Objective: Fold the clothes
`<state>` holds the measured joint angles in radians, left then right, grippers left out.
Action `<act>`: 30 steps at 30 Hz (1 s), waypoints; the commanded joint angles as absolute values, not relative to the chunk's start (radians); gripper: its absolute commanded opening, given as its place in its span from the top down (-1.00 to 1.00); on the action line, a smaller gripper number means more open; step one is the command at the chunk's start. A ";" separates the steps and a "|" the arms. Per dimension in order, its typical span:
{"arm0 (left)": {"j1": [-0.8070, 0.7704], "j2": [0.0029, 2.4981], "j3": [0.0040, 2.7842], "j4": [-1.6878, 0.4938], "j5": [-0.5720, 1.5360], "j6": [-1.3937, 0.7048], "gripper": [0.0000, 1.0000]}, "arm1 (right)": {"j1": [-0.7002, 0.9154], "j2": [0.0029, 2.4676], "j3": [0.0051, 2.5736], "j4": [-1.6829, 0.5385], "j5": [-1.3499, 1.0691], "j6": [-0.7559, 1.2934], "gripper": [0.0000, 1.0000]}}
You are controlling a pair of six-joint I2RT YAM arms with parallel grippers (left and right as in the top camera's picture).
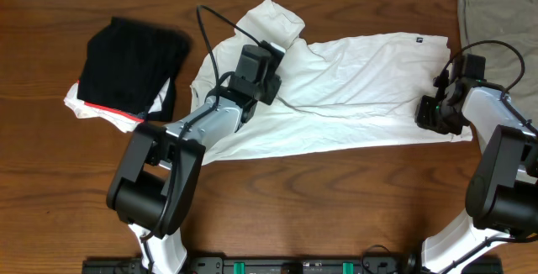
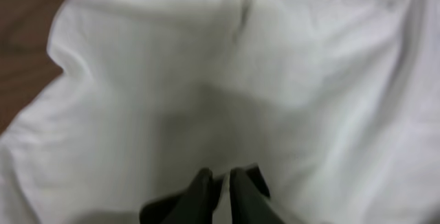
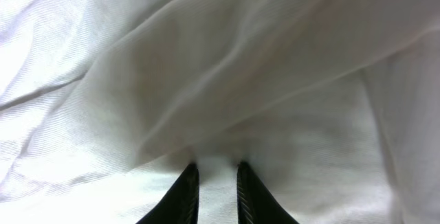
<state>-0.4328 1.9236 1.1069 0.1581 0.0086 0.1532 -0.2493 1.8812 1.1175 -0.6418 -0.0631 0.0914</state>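
Note:
The white T-shirt point(image 1: 353, 81) lies spread and wrinkled across the middle of the wooden table, its small black hem tag point(image 1: 415, 39) at the far right. No lettering shows. My left gripper point(image 1: 277, 64) is over the shirt's left part, near a bunched sleeve. In the left wrist view its fingers point(image 2: 221, 177) are pinched together on white fabric point(image 2: 220, 80). My right gripper point(image 1: 426, 116) is at the shirt's right edge. In the right wrist view its fingers point(image 3: 216, 172) rest part open on the white cloth point(image 3: 227, 80).
A black folded garment with a red edge point(image 1: 134, 60) lies at the far left on top of a white cloth point(image 1: 80, 102). A flat olive-grey cloth point(image 1: 496, 22) lies at the back right corner. Bare wood point(image 1: 336, 198) runs along the front.

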 commanded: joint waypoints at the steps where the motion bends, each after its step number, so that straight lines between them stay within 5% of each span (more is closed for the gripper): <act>1: -0.411 1.919 1.122 0.228 -0.020 0.059 0.71 | -0.244 1.929 1.098 -0.630 -0.034 0.096 0.60; 10: -0.384 1.825 1.131 0.204 -0.020 -0.001 0.57 | -0.244 1.929 1.098 -0.611 -0.017 0.096 0.27; 23: -0.386 1.642 1.115 -0.496 -0.019 -0.284 0.51 | -0.244 1.924 1.149 -0.683 -0.070 0.096 0.09; 30: -0.386 1.758 1.084 -0.617 -0.019 -0.321 0.52 | -0.245 1.921 1.249 -0.881 0.066 0.118 0.09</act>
